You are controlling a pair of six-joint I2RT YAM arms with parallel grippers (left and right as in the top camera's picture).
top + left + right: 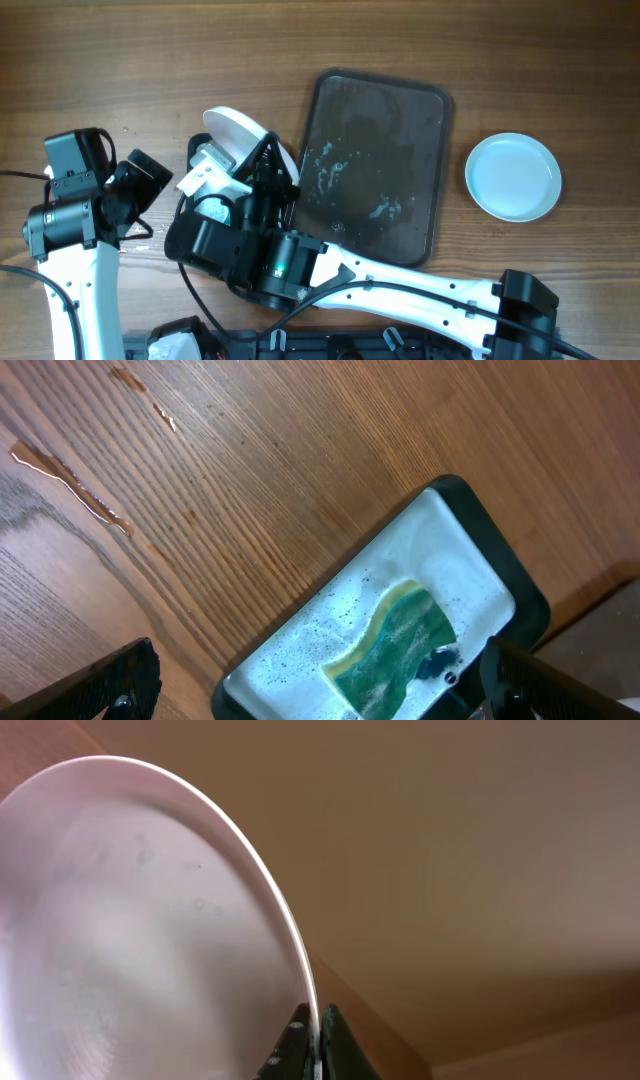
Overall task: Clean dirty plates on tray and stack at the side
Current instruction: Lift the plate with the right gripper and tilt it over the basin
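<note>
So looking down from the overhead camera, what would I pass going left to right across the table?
left gripper → tilted white plate, held by the right gripper → dark tray → pale blue plate

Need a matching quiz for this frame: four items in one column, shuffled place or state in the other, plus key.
Items
1. tray
2. blue plate
3. white plate
4. sponge

Place or state
A. pinched at its rim by the right tool
B. lying in a soapy dish
C. on the table, right of the tray
D. streaked with suds, no plate on it

Pairs: 1-D, 2-C, 3-A, 4-B
</note>
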